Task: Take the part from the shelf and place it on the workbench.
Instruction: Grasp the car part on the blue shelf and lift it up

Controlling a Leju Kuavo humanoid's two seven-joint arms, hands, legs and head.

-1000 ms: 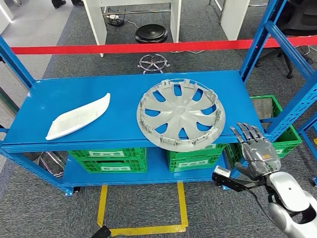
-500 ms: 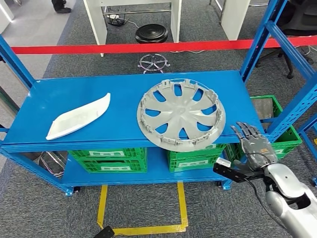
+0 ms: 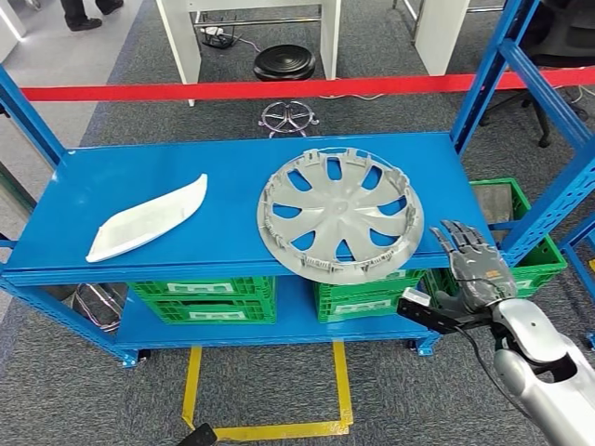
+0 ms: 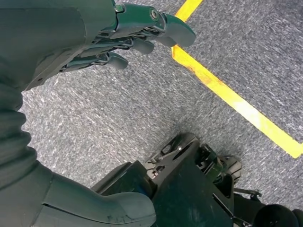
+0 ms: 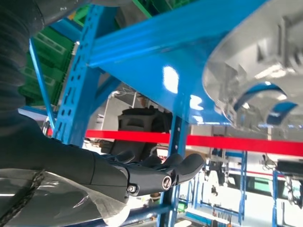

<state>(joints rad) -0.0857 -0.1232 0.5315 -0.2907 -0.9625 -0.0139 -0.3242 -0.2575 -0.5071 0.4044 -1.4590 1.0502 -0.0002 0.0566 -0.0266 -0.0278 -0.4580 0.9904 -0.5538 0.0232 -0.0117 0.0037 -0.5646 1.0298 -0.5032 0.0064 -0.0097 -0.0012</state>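
Hubcap [image 3: 339, 215] lies overhanging the shelf's [image 3: 231, 232] front edge; right robot hand [image 3: 473, 268] hovers released beside its front right corner.

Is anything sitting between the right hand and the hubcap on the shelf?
Nothing visible. The right hand hangs open just off the shelf's front right corner, and the hubcap overhangs the front edge beside it. The white trim piece lies far to the other side.
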